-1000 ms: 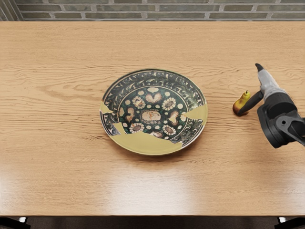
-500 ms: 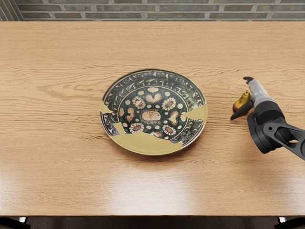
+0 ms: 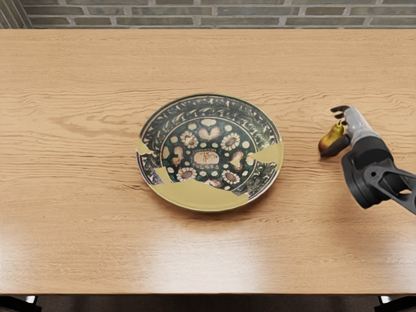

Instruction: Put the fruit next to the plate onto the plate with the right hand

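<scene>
A small yellow-and-red pear (image 3: 331, 137) lies on the wooden table to the right of the ornate round plate (image 3: 209, 102), about a hand's width from its rim. My right hand (image 3: 338, 130) comes in from the right edge and is beside the pear: dark fingertips (image 3: 338, 109) curl over its top and another finger is at its right side. The pear looks to be resting on the table still. The plate holds nothing. The left arm is out of sight.
The wooden table (image 3: 78, 214) runs wide around the plate. A brick wall (image 3: 208, 13) lines its far edge. The black forearm (image 3: 374, 175) sits low over the table at the right edge.
The right hand has drawn in towards the pear and its outstretched finger has curled down; the fingers are now at the fruit's top and right side. The pear has barely shifted.
</scene>
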You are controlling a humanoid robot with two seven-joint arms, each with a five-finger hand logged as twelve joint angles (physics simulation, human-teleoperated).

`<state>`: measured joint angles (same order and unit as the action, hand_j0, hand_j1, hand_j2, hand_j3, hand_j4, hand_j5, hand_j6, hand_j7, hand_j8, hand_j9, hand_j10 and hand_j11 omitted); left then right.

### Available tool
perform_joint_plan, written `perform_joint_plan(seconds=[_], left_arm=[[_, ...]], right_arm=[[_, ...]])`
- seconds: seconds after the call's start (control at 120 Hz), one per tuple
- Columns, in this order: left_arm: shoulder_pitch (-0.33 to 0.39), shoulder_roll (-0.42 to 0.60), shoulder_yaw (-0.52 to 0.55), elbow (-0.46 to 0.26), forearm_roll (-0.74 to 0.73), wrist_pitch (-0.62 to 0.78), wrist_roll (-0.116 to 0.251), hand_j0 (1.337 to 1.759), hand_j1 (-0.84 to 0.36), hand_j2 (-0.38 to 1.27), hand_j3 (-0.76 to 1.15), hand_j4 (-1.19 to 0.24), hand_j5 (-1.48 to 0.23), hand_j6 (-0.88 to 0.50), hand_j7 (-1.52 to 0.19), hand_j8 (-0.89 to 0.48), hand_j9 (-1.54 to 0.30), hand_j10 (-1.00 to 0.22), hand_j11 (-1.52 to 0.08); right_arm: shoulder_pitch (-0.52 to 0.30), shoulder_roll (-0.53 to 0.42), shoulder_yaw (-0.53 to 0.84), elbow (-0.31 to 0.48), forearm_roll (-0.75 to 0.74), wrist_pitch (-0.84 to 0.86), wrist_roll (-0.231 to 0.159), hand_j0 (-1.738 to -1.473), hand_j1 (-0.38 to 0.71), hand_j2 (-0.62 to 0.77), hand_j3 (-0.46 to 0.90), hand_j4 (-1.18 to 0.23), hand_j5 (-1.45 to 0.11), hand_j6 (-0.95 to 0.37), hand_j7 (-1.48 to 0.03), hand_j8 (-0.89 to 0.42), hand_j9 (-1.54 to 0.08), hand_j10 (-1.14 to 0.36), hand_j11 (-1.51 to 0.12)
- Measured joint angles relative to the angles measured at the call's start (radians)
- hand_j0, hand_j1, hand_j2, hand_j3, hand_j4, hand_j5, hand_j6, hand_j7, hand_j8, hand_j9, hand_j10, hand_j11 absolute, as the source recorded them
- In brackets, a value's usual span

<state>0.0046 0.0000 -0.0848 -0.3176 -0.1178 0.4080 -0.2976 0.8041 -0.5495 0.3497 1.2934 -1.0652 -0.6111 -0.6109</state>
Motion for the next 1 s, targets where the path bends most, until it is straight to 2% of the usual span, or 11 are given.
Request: perform_joint_plan(seconds=[0.3,0.475,0.55,0.842,1.0], left_arm=[[0.0,0.0,0.0,0.0,0.0,0.0,0.0,1.658,0.35,0.0,0.0,0.0,0.0,0.0,0.0,0.0,0.0,0.0,0.0],[0.0,0.0,0.0,0.0,0.0,0.0,0.0,1.658,0.35,0.0,0.0,0.0,0.0,0.0,0.0,0.0,0.0,0.0,0.0],[0.0,0.0,-0.001,0.0,0.0,0.0,0.0,1.658,0.35,0.0,0.0,0.0,0.0,0.0,0.0,0.0,0.0,0.0,0.0],[0.0,0.0,0.0,0.0,0.0,0.0,0.0,1.658,0.35,0.0,0.0,0.0,0.0,0.0,0.0,0.0,0.0,0.0,0.0],[0.0,0.0,-0.001,0.0,0.0,0.0,0.0,1.658,0.35,0.0,0.0,0.0,0.0,0.0,0.0,0.0,0.0,0.0,0.0]], right_arm=[[0.003,-0.008,0.001,0.001,0.0,0.0,0.0,-1.658,-0.02,-0.01,0.0,-0.3,-0.39,-0.3,-0.38,-0.3,-0.39,-0.3,-0.39],[-0.003,-0.006,0.002,0.001,-0.009,0.004,0.001,-1.656,0.01,-0.02,0.0,-0.34,-0.48,-0.36,-0.45,-0.35,-0.48,-0.35,-0.48],[-0.004,-0.006,0.002,0.003,-0.014,0.005,0.001,-1.656,0.04,0.07,0.0,-0.37,-0.51,-0.39,-0.49,-0.38,-0.51,-0.38,-0.51],[-0.006,-0.008,0.002,0.013,-0.015,0.004,-0.001,-1.655,0.13,0.23,0.0,-0.55,-0.74,-0.57,-0.71,-0.56,-0.74,-0.56,-0.73],[-0.007,-0.009,0.002,0.015,-0.016,0.005,-0.001,-1.655,0.15,0.26,0.0,-0.6,-0.81,-0.62,-0.78,-0.57,-0.8,-0.59,-0.8]])
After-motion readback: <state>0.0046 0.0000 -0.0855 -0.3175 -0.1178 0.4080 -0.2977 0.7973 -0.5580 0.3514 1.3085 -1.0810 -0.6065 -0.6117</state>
